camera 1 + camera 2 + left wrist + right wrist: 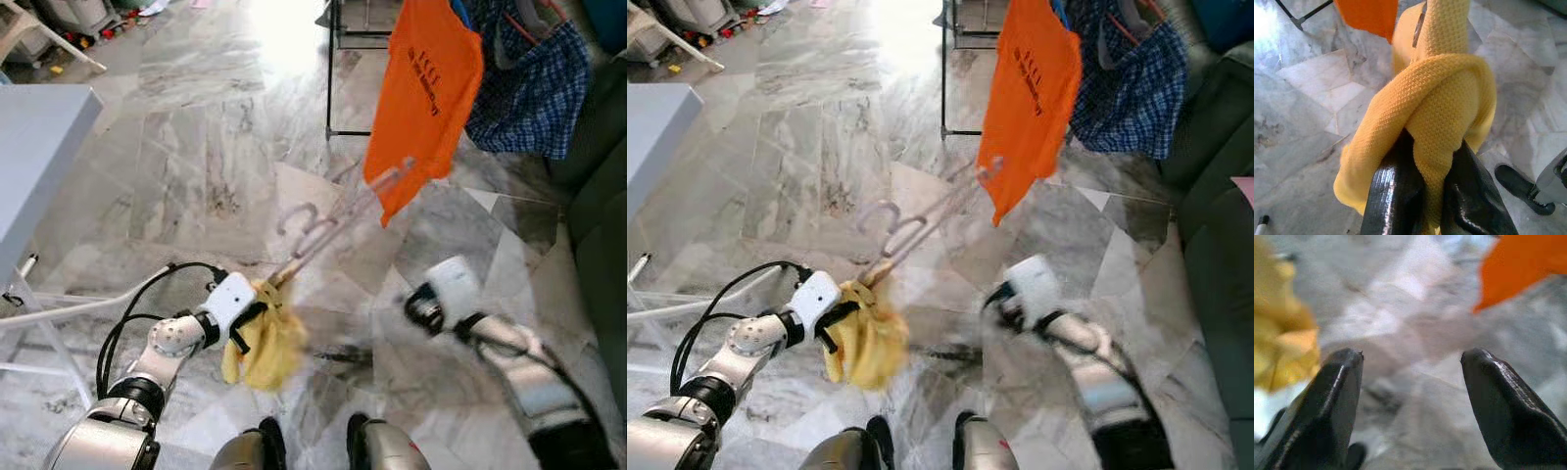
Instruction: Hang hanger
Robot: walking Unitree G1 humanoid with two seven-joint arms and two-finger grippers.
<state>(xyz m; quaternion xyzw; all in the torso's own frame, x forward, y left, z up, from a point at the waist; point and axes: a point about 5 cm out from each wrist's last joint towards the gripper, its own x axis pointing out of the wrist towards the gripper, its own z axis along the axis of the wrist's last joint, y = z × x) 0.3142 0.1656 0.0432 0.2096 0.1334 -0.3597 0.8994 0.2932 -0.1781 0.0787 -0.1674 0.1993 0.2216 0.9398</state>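
Observation:
A yellow knit garment (263,345) hangs bunched on a pale hanger (328,230). The hanger's hook (297,217) and bar stick up and to the right, blurred. My left gripper (1432,191) is shut on the yellow cloth where it wraps the hanger, low and left of centre over the floor. The right gripper (1410,357) is open with nothing between its fingers. It hovers to the right of the garment at about the same height, blurred, and points toward the yellow cloth (1283,342).
An orange shirt (426,98) and a blue checked garment (529,88) hang on a black rack (330,69) ahead on the right. A grey table (39,147) stands at the left and a dark green sofa (602,196) along the right. The floor is marble.

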